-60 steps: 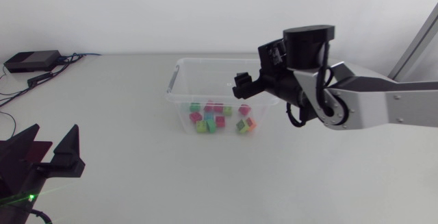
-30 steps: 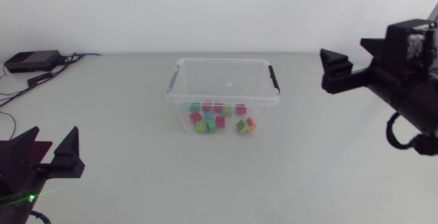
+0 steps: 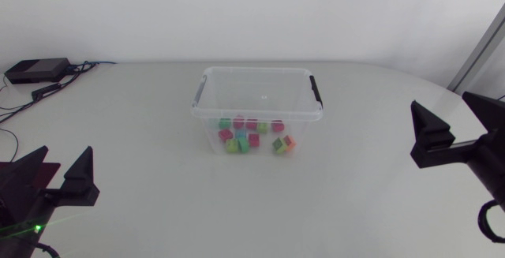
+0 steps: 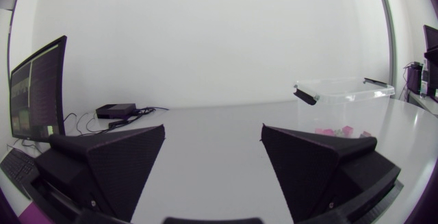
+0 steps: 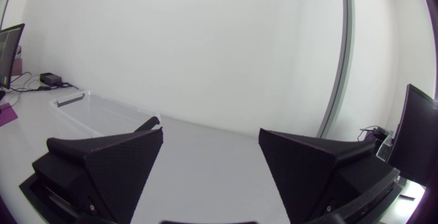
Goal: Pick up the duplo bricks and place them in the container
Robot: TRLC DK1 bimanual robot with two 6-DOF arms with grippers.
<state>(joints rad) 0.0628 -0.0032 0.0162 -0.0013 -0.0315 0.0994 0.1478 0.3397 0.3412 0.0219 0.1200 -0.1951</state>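
A clear plastic container (image 3: 257, 100) with black handles stands at the table's middle, and several duplo bricks (image 3: 251, 136) in pink, green, blue and orange lie inside it. My left gripper (image 3: 51, 173) rests open at the near left edge, empty. My right gripper (image 3: 456, 122) sits open at the right edge, empty, well clear of the container. Across the table ahead of the left gripper (image 4: 212, 142), the left wrist view shows the container (image 4: 342, 94) with bricks (image 4: 339, 131) in it. In the right wrist view the container (image 5: 102, 112) lies to the left of the right gripper (image 5: 211, 145).
A small black box (image 3: 35, 70) with cables (image 3: 24, 100) sits at the far left corner of the table. A curved table edge (image 3: 426, 80) runs at the far right.
My right arm has drawn back from over the container to the right edge of the table, its gripper opening fully on the way. The left arm has not moved.
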